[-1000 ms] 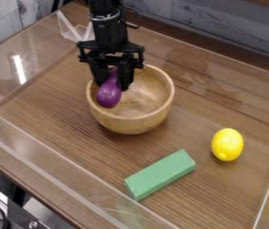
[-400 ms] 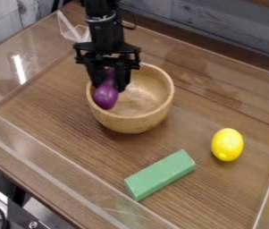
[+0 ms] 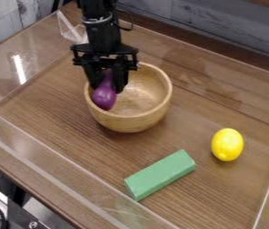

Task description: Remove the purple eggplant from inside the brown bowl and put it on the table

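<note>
The brown bowl (image 3: pixel 140 103) sits left of centre on the table (image 3: pixel 65 152). My black gripper (image 3: pixel 105 82) points straight down over the bowl's left rim and is shut on the purple eggplant (image 3: pixel 105 94). The eggplant hangs upright between the fingers, at about the height of the bowl's left wall. Its lower end shows against the rim, and its top is hidden by the fingers.
A yellow lemon (image 3: pixel 227 144) lies at the right. A green block (image 3: pixel 161 173) lies at the front, below the bowl. Clear acrylic walls (image 3: pixel 17 67) edge the tabletop on all sides.
The gripper with the eggplant has shifted slightly left and down in the picture, toward the bowl's left rim. The bowl has also shifted slightly left; the lemon and block have not moved.
</note>
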`<act>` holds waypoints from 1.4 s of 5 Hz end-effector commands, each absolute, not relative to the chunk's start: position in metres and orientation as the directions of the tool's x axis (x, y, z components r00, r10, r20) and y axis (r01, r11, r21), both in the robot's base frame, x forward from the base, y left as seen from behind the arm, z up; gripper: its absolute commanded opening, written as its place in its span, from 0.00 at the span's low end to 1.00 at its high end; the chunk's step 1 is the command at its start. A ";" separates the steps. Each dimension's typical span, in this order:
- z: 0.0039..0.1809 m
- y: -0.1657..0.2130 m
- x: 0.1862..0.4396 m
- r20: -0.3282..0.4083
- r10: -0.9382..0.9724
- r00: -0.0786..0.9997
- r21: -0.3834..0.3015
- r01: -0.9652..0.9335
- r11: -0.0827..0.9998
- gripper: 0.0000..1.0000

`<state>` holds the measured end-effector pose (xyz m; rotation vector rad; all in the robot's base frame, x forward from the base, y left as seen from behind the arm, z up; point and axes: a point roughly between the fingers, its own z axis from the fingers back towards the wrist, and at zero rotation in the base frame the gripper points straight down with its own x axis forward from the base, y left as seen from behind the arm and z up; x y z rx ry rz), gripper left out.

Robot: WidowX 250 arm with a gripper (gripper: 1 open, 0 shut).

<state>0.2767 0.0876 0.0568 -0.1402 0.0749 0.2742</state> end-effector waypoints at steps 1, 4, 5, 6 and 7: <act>0.073 0.095 0.280 -0.033 0.284 0.958 -0.122 -0.286 0.951 0.00; 0.079 0.079 0.279 -0.034 0.270 0.962 -0.138 -0.272 0.952 0.00; 0.088 0.062 0.281 -0.028 0.249 0.968 -0.154 -0.251 0.956 0.00; 0.096 0.044 0.283 -0.022 0.224 0.974 -0.171 -0.225 0.959 0.00; 0.099 0.015 0.286 -0.019 0.187 0.982 -0.187 -0.187 0.964 0.00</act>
